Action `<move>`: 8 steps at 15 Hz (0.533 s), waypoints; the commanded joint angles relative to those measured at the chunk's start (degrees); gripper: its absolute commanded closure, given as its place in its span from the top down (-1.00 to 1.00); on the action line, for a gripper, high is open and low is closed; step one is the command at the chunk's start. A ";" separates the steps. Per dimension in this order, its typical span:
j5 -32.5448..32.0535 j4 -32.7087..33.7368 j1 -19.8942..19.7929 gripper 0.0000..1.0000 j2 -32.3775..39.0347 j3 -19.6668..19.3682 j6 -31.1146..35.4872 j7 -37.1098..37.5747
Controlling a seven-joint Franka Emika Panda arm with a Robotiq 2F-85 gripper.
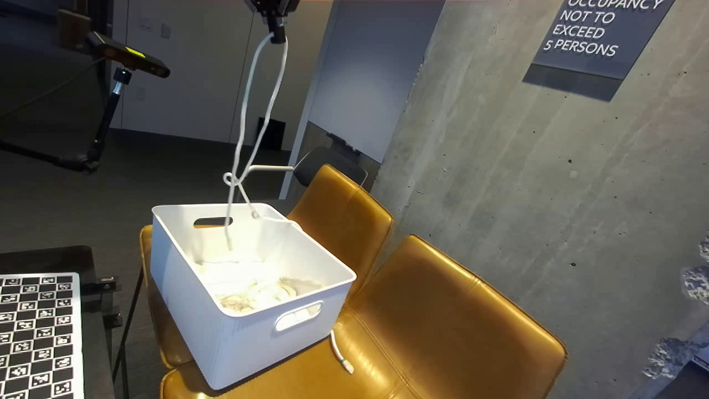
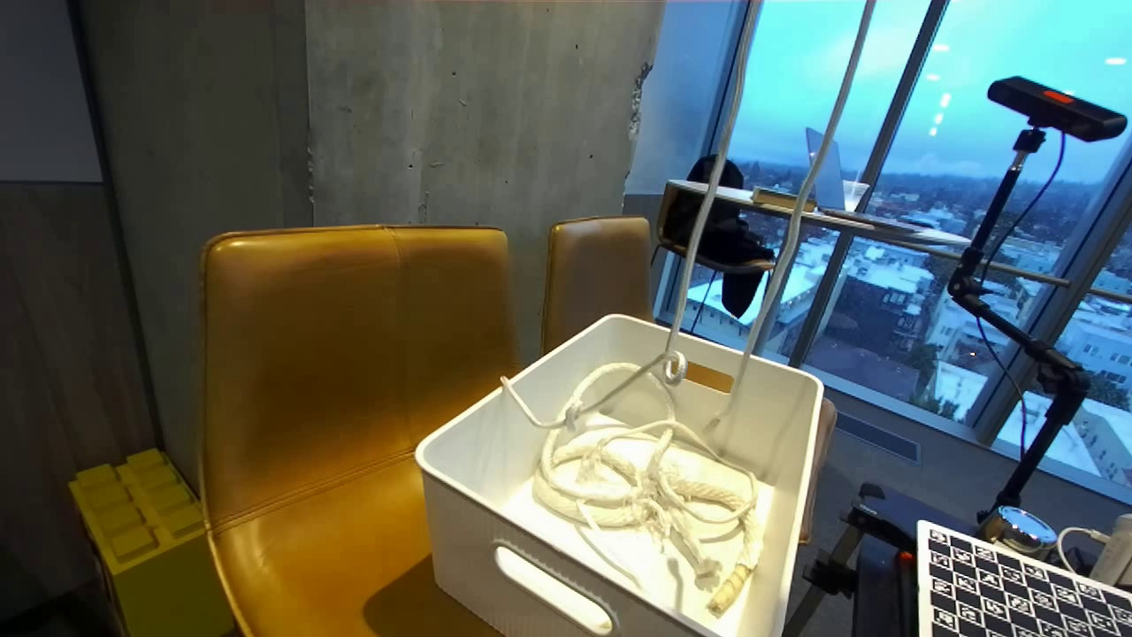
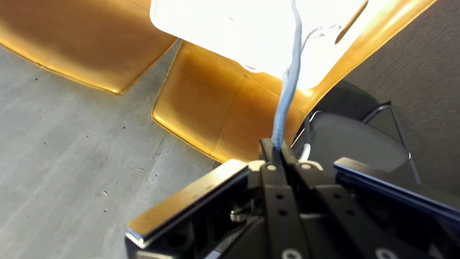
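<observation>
In an exterior view, the black gripper (image 1: 278,37) hangs at the top edge, its fingers pressed together on a white cord (image 1: 244,105) that falls from them in two gently bowed strands. The strands cross above a white plastic bin (image 1: 249,349), next to a tight little curl; one drops inside past a rounded handle slot, while a knotted length runs over to the rim. The bin is boxy with rounded corners and finely ribbed sides (the ribbing shows best on the long wall), and it rests on tan, leather-like chairs (image 1: 454,305) with stitched seams. A concrete wall (image 1: 498,166) rises behind, streaked and pitted.

In an exterior view, both strands come down from the top edge into the bin, where a rope heap (image 2: 650,495) lies: thick twisted lengths, thin loops and frayed, tufted ends. A yellow box (image 2: 141,513) with raised square studs stands by the chairs.

In the wrist view, the fingertips pinch the cord, whose woven surface shows close up. The bin glares almost blank white, and a smooth grey seat (image 3: 355,140) on bent metal tubing sits nearby.
</observation>
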 commanded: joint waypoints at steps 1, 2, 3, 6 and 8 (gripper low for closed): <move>-0.07 -3.46 -0.69 -0.98 0.58 -1.23 0.96 -0.77; -0.19 -4.69 -1.01 -0.98 1.02 -1.64 1.67 -1.07; -0.29 -5.68 -1.33 -0.98 1.57 -2.07 2.42 -1.51; -1.34 -7.99 -3.20 -0.98 4.82 -3.81 5.70 -2.86; -1.76 -8.58 -4.59 -0.98 7.41 -5.01 7.97 -4.01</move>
